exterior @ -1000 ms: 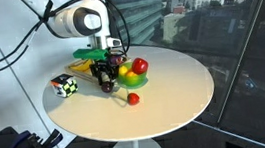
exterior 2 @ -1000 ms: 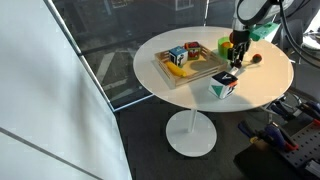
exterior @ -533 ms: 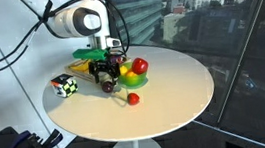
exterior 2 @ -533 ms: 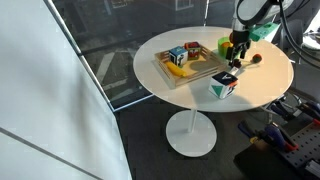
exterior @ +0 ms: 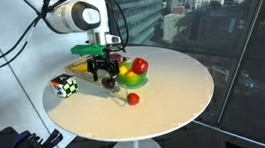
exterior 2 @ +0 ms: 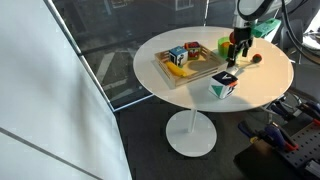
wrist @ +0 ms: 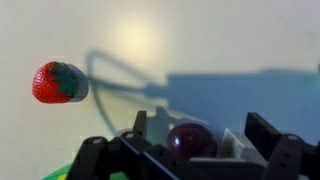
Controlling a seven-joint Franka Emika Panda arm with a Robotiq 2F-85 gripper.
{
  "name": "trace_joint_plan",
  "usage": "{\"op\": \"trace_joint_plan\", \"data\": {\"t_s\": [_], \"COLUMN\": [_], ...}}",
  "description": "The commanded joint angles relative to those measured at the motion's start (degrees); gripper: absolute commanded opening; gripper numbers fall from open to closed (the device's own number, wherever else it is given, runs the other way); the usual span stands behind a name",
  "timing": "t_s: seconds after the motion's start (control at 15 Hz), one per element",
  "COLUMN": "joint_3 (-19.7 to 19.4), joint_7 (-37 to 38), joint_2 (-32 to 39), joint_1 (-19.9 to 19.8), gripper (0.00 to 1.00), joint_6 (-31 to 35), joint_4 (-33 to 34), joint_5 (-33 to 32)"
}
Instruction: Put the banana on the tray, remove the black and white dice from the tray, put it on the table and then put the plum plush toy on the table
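Note:
The plum plush toy (wrist: 190, 138) lies on the white table (exterior: 175, 89), a dark maroon lump between my spread fingers; it also shows in an exterior view (exterior: 107, 85). My gripper (wrist: 200, 135) is open just above it, touching nothing, and shows in both exterior views (exterior: 106, 75) (exterior 2: 237, 56). The black and white dice (exterior: 65, 86) stands on the table (exterior 2: 160, 85) near its edge (exterior 2: 224, 84). The banana (exterior 2: 181, 70) lies in the light wooden tray (exterior 2: 205, 70).
A green bowl of fruit (exterior: 133, 76) stands right beside the gripper. A small red strawberry toy (wrist: 55, 82) lies on the table close by (exterior: 132, 99). Two coloured cubes (exterior 2: 177, 56) sit in the tray. A dark window is behind.
The gripper has risen slightly from the table. The plum stays below it on the table. Nothing else moved.

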Motion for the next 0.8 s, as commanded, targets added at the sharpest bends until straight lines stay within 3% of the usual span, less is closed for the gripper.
{"op": "trace_joint_plan", "data": {"t_s": [0.0,0.73], "joint_3": [-0.01,0.41], "joint_7": [0.54,0.87], "joint_2": [-3.39,-10.95], "joint_1": [0.23,0.92], "gripper": [1.0,1.0], "joint_6": [-3.04,-12.21], "joint_4": [0.0,-0.21], "joint_5": [0.38,0.24]}}
